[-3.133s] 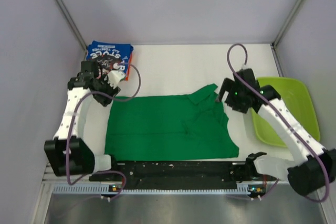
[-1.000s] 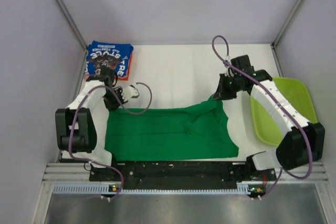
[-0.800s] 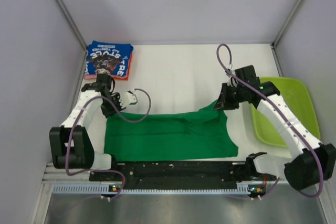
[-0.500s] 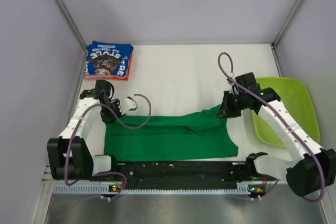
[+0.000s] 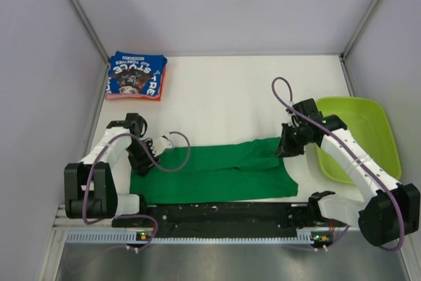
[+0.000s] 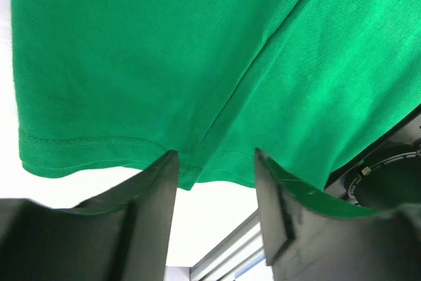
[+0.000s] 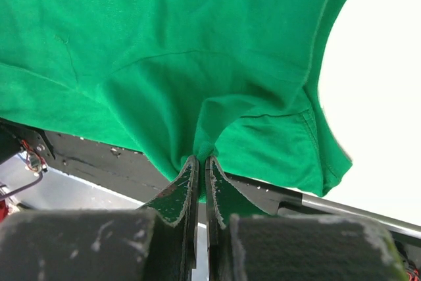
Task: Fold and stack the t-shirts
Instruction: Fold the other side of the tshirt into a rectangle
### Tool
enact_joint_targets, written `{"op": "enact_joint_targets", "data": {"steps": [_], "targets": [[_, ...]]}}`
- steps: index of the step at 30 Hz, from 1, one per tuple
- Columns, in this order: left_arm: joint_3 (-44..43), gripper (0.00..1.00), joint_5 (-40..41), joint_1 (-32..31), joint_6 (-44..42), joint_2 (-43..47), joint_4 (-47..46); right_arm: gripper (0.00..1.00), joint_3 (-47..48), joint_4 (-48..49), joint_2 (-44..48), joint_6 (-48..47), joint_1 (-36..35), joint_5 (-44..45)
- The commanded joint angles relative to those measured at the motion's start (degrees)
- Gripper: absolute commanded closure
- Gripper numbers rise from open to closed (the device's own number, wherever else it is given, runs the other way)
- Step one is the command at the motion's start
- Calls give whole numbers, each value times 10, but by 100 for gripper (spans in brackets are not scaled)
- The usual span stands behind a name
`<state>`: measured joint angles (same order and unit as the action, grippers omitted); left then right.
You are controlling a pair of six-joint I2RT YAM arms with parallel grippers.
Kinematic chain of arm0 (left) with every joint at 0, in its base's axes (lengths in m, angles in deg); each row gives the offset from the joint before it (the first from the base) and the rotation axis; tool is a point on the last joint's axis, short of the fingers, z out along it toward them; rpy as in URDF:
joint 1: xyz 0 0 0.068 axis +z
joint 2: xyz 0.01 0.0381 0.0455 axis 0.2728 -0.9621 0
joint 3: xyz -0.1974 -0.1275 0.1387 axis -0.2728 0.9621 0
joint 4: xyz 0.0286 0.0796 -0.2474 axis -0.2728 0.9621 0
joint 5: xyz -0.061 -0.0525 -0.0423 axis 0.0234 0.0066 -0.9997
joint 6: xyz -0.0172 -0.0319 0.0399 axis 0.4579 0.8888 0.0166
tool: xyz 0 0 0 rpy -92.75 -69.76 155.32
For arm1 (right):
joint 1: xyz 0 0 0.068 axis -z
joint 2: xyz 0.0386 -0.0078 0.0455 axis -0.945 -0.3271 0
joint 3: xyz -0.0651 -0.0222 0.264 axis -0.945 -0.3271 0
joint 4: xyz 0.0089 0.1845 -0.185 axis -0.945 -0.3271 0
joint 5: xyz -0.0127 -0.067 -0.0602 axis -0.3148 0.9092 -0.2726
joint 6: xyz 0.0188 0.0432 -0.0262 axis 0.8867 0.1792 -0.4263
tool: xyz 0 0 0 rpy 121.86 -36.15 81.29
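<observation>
At the near edge of the surface (image 5: 230, 90), your green t-shirt (image 5: 217, 174) lies folded into a long band. Your right hand (image 7: 201, 162) is clamped on a pinch of its right end, with the cloth drawn up to the tips. Your left hand (image 6: 216, 160) stands parted at the left hem — nothing caught between its fingers. The blue t-shirt (image 5: 136, 76) sits folded in the far left corner on an orange-pink one (image 5: 135, 97).
</observation>
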<state>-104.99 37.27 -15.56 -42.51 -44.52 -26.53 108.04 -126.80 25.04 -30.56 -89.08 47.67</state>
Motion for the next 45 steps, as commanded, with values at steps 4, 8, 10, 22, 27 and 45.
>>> {"op": "enact_joint_targets", "data": {"steps": [4,8,10,22,27,45], "targets": [[-121,41,-77,-27,15,11,32,100,28,84,-37,22,4,-59],[-189,47,-106,-170,91,33,-9,100,52,99,-105,15,16,-30],[-190,52,-115,-266,113,44,-59,100,61,105,-140,12,27,-9],[-272,53,-87,-603,148,-151,-299,100,173,154,-347,37,62,7],[-289,50,13,-629,121,-242,-371,100,160,159,-358,30,63,4],[-328,100,52,-630,121,-335,-357,100,131,162,-321,22,62,6]]}}
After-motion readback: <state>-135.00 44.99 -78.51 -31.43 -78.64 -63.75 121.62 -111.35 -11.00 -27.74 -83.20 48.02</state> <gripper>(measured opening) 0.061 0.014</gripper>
